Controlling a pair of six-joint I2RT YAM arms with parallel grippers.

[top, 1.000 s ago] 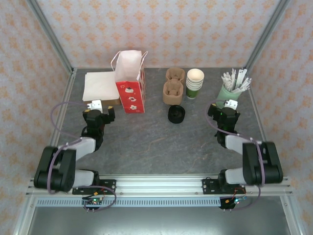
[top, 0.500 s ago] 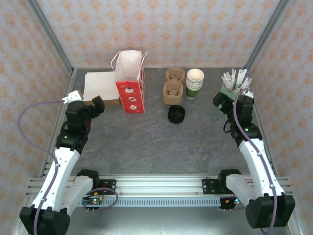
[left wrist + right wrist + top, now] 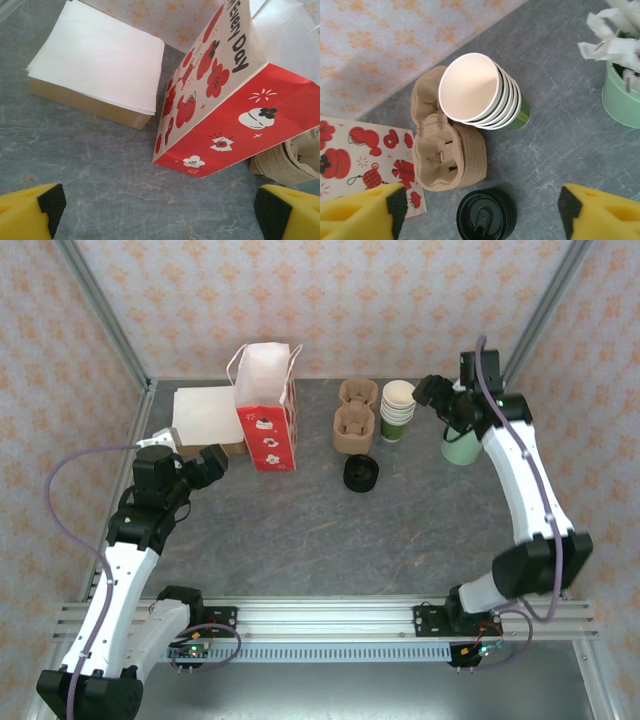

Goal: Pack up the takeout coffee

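the short stack of round black plastic lids is stood upright on the grey desk (image 3: 330, 540), just in front of the brown cardboard cup trays (image 3: 352, 418). nothing is touching it, so it can be reached from above. its black sides can be seen.

the tall red paper bag (image 3: 268, 428) with white tissue paper is stood left of the trays with its mouth turned up. this is judged to be where the coffee is meant to go. a flat stack of white paper napkins (image 3: 95, 57) is laid on a brown box just beside the bag.

the left claw (image 3: 160, 210) is spread wide and nothing is held in it. it is pointed at the bottom of the bag, maybe so the bag can be kept steady.

the right claw (image 3: 482, 207) is spread too, and it is empty. it is held up near the stack of green paper cups with cream insides (image 3: 482, 95) and the pale green pot of white wrapped sticks (image 3: 620, 95). the black lids are seen between its two yellow fingers (image 3: 360, 215), but the stack of empty cups is judged to be what is aimed at. the cups have not been picked up yet, so the packing is only at its start. a straight, gentle drop will be needed, so the cup stack is not knocked.
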